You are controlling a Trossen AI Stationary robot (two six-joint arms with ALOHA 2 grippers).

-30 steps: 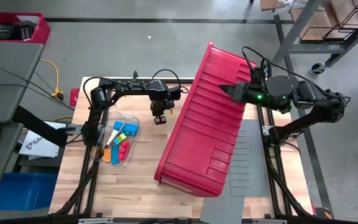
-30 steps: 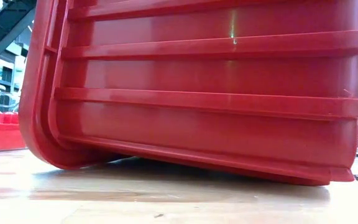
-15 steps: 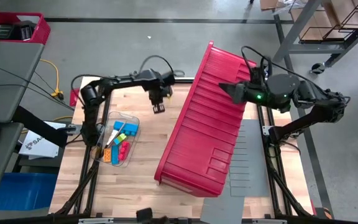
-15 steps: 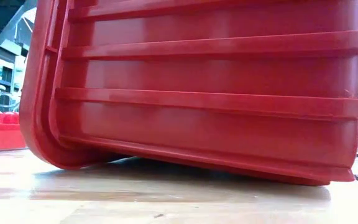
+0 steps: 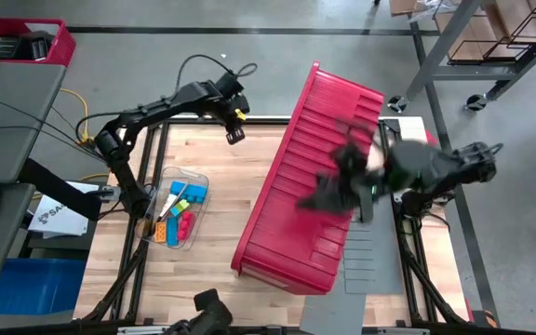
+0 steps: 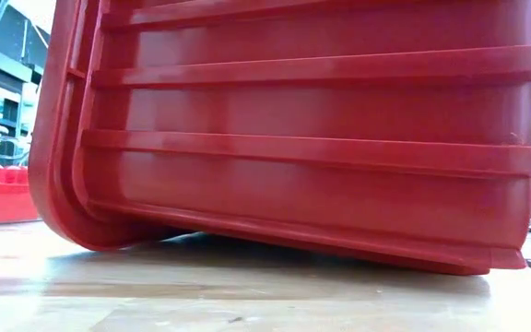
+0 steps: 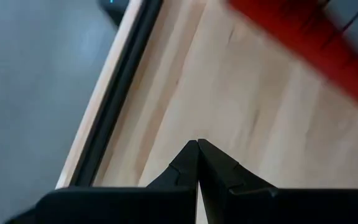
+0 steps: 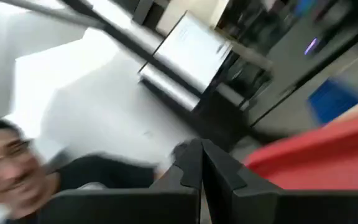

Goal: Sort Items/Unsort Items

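1. The items (image 5: 177,216), small blue, yellow, green, orange and pink-red blocky pieces, lie together in a clear tray (image 5: 196,182) on the left part of the wooden table (image 5: 207,270), close to the left arm's base.
2. A thin dark stick lies along the tray's left side; the high view is too small to tell more about it.
3. The large red bin (image 5: 305,181) lies tipped on its side across the middle of the table, ribbed wall up, running from the far edge toward the near edge and well apart from the tray.
4. In the low view the bin (image 6: 312,129) fills nearly the whole picture, with one long edge resting on the table (image 6: 155,295) and its left corner raised slightly off the wood.
5. The left gripper (image 5: 235,136) hangs above the far edge of the table, between the tray and the bin, touching neither.
6. Its fingers (image 7: 188,163) are pressed together with nothing between them, pointing at bare wood beside the table's dark edge rail.
7. The right gripper (image 5: 310,202) is blurred over the bin's ribbed wall, near its middle.
8. Its fingers (image 8: 191,163) are likewise together and empty; a strip of the red bin (image 8: 316,152) shows beside them.
9. A person shows beyond the right gripper in the right wrist view.
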